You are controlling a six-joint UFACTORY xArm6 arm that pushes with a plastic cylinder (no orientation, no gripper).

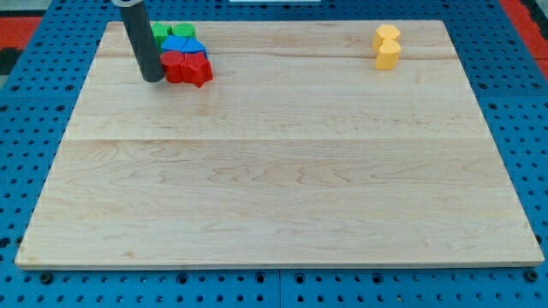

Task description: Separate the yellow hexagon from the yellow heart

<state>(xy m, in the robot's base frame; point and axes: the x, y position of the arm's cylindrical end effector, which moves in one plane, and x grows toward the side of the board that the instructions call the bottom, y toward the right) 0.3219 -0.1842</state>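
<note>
Two yellow blocks stand touching at the view's top right of the wooden board [274, 171]. The upper one [386, 35] looks like the yellow hexagon, the lower one [389, 55] like the yellow heart, though the shapes are hard to make out. My tip [152, 78] is at the view's top left, far from the yellow blocks. It stands right beside the left edge of a red block [175, 63].
A cluster of blocks sits at the top left: green blocks [180, 32], two blue blocks [182, 45], and red blocks with a red star [196, 69]. The board lies on a blue perforated table [26, 128].
</note>
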